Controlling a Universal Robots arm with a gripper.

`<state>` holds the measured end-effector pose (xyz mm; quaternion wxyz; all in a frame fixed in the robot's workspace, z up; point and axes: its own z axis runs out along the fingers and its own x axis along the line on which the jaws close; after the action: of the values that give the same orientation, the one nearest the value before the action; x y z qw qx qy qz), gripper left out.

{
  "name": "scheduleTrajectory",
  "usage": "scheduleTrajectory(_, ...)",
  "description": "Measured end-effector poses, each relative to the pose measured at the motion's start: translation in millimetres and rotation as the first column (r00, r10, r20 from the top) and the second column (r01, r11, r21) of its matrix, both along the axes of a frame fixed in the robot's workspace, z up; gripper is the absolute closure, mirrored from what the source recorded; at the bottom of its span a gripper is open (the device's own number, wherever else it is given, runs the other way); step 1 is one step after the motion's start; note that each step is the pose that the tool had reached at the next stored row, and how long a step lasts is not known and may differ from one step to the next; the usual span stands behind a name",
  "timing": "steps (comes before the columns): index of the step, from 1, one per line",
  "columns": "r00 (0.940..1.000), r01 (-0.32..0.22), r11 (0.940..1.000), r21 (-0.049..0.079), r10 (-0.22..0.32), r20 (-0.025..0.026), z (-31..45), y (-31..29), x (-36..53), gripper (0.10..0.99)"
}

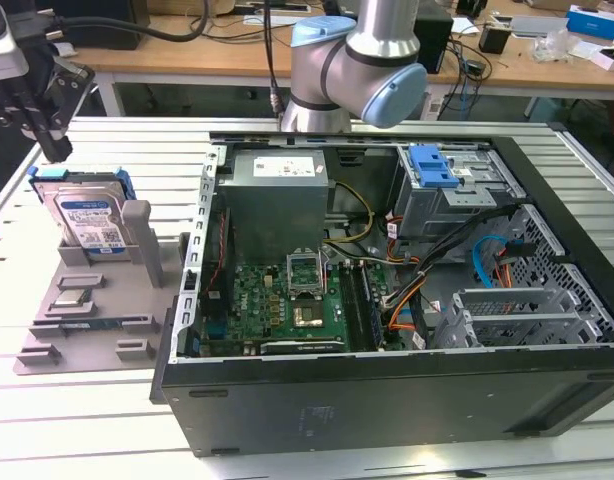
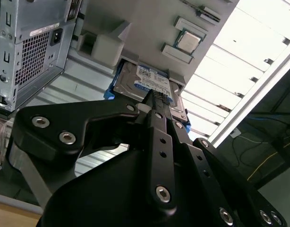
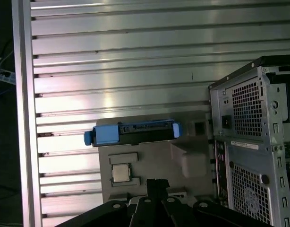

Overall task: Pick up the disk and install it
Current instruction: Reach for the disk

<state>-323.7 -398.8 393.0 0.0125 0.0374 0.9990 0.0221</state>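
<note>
Gripper [image 1: 53, 148]: black two-finger unit, fingers pressed together, holding nothing. It hangs over the far end of the flat grey plastic fixture plate [image 1: 92, 340], near the slatted aluminium table's [image 1: 87, 435] edge on the exterior view's left. Disk [image 1: 87, 215], a flat silver-metal hard drive with blue-and-white label and blue plastic rail frame, stands on edge in that plate's far slot, slightly tilted, just below the fingertips, not touching. Its long blue top edge runs along the plate's far edge. Open black computer case [image 1: 387, 400] sits beside the plate.
</note>
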Motion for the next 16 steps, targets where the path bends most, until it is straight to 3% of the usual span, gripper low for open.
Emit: scheduleTrajectory(16, 1.0000, 0.000, 1.0000, 0.000, 0.000, 0.0000, 0.0, 0.0, -21.3, 0.984)
